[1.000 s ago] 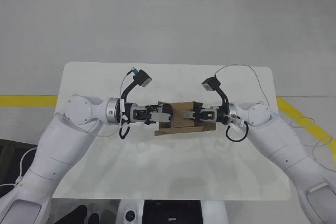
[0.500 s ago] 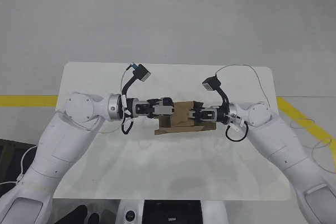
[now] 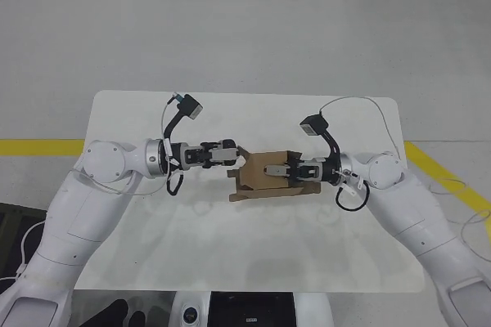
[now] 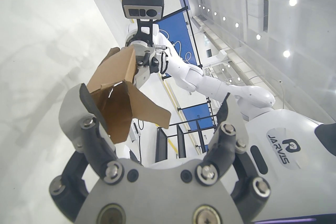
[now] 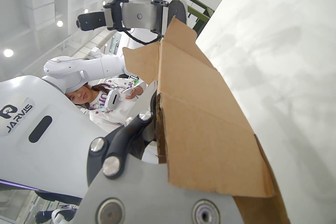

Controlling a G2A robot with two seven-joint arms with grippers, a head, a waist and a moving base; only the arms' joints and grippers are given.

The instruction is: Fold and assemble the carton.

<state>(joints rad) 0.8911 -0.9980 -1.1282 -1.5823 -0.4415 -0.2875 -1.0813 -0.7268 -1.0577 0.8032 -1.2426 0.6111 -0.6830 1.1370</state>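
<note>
Mid-frame, the carton (image 3: 262, 181) is half erected, ends unclosed, the right gripper (image 3: 278, 171) fingers clamped on its wall, the left gripper (image 3: 231, 154) fingers spread wide.

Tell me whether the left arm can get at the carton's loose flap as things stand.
Probably yes. The left tool is open, and the flap juts out just ahead of its fingers with nothing in between. The right tool holds the far end of the carton.

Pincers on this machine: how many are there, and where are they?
2. The left pincer is open at one end of the carton; the right pincer is shut on the carton's other end.
</note>
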